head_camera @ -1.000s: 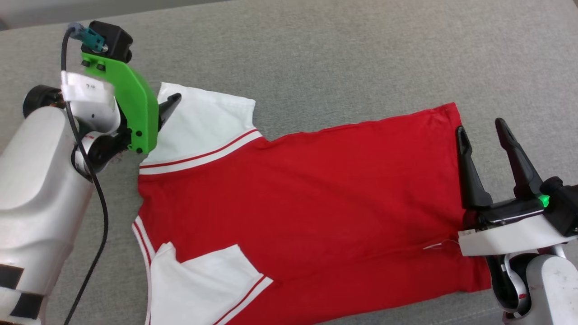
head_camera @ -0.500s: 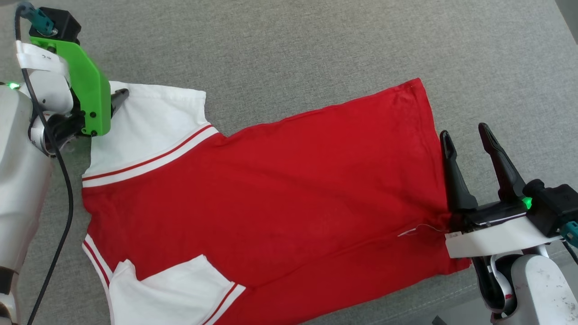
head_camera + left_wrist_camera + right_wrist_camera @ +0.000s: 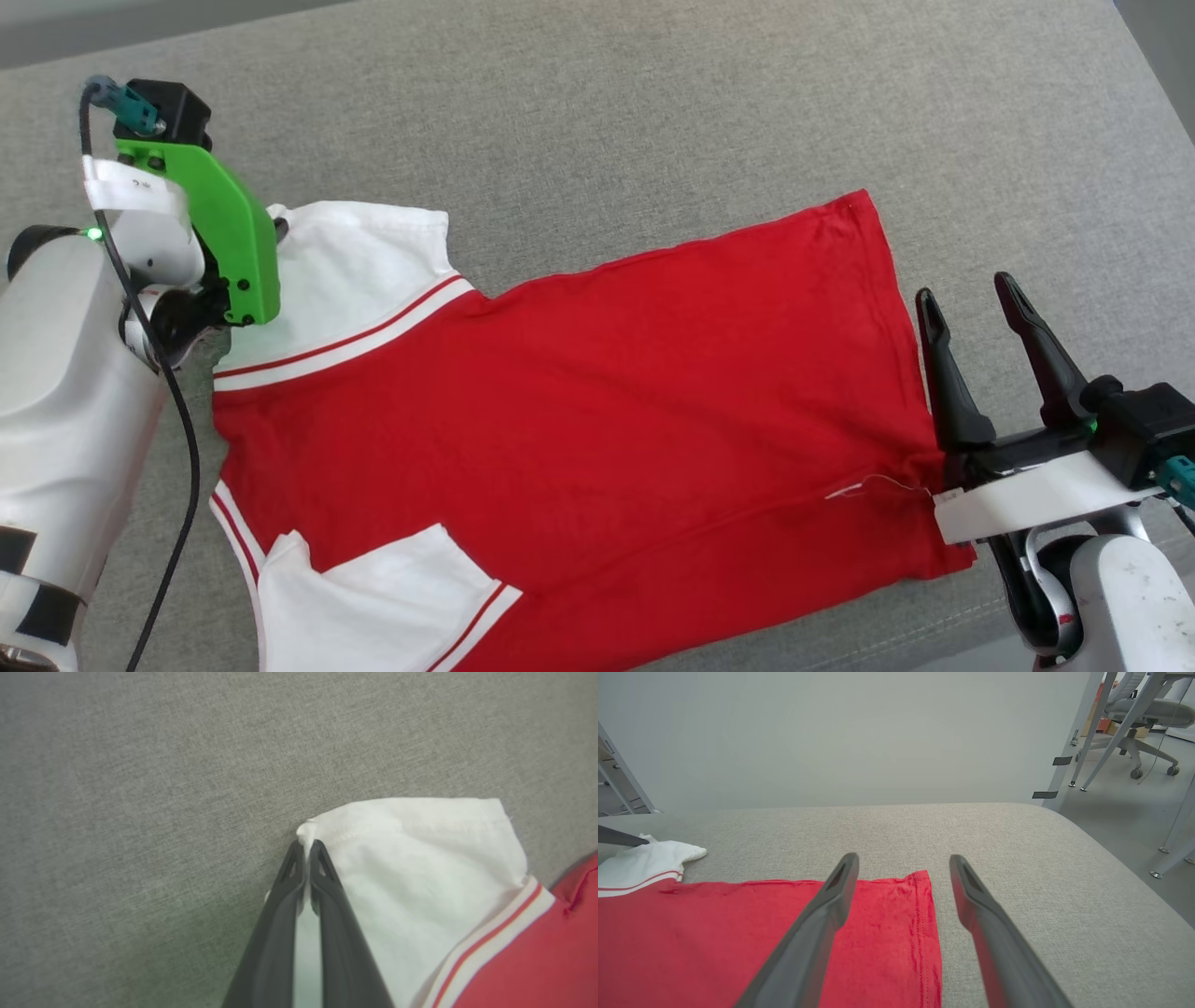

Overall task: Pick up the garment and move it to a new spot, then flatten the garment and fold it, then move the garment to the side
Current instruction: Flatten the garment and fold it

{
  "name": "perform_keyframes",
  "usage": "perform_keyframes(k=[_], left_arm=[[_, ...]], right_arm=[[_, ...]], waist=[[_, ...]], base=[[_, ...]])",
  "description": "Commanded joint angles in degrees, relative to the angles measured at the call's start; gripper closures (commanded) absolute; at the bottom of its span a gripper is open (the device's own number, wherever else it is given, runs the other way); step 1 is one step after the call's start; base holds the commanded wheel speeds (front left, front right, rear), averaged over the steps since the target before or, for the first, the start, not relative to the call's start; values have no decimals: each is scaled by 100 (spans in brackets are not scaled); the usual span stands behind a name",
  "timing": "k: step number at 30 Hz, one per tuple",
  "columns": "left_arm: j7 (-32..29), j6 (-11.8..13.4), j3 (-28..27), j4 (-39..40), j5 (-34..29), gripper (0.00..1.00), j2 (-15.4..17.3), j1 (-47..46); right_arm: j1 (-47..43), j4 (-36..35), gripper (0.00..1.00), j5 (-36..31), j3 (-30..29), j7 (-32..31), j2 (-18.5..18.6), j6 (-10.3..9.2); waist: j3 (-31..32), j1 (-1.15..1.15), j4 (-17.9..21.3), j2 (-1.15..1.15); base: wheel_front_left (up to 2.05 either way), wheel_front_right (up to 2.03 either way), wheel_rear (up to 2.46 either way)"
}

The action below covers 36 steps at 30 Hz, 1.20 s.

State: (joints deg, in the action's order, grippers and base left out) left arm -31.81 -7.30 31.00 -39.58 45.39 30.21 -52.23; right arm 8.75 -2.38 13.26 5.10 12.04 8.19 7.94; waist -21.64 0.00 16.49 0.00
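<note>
The garment lies spread on the grey cushion, plain red side up, with white sleeves at the left. My left gripper sits at the far sleeve's outer corner, mostly hidden by its green bracket. In the left wrist view the left gripper is shut on the corner of the white sleeve's hem. My right gripper stands open at the red bottom hem. In the right wrist view the right gripper has the hem's far corner between its fingers.
The grey cushion has free room beyond the garment. Its rounded right edge drops to the floor, where metal table legs and an office chair stand. A pale wall rises behind. A black cable hangs by my left arm.
The left gripper has shut on the sleeve's corner. The head camera has shifted, so the whole picture has moved. The right gripper stays open at the hem.
</note>
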Motion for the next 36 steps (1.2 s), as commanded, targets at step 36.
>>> perform_keyframes(k=[36], left_arm=[[79,1315,176,5558,-198,100,436,1958]], right_arm=[[2177,1353,0,1035,923,-5052,2855,-45]], waist=[[-391,0,-1963,0]], base=[[0,0,0]])
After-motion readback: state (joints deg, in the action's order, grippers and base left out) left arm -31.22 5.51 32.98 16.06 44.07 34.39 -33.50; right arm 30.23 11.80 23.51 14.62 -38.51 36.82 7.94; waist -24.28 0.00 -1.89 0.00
